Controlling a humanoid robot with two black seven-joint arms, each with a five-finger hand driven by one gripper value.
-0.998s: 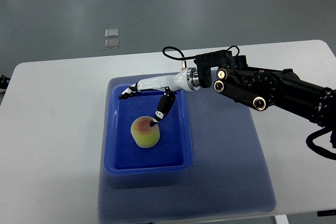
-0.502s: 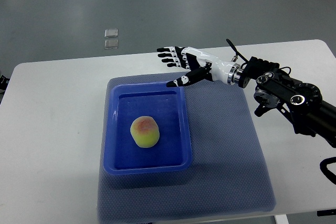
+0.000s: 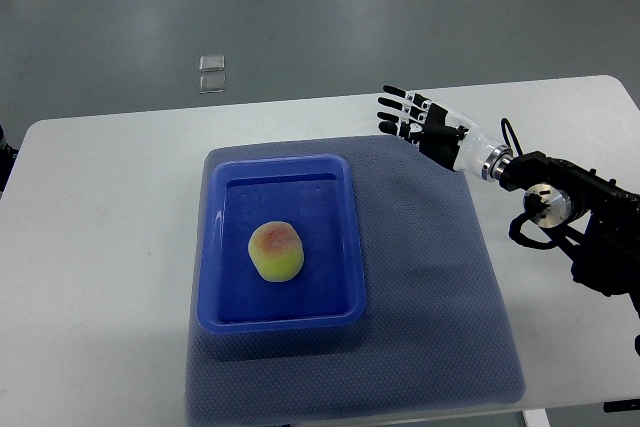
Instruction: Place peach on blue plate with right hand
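Note:
A yellow peach with a red blush (image 3: pixel 276 251) lies in the middle of the blue plate (image 3: pixel 345 247), a rectangular blue tray on a blue-grey mat. My right hand (image 3: pixel 412 120) is open and empty, fingers spread, above the mat's far right part, well to the right of the plate and apart from the peach. Its black arm (image 3: pixel 570 217) comes in from the right edge. My left arm is out of view.
The blue-grey mat (image 3: pixel 430 277) covers the middle of the white table (image 3: pixel 100 247). Two small clear squares (image 3: pixel 212 73) lie on the grey floor beyond the table's far edge.
My right hand has let go of the peach and drawn back to the right, from over the plate to above the mat's far right. The peach stays on the plate.

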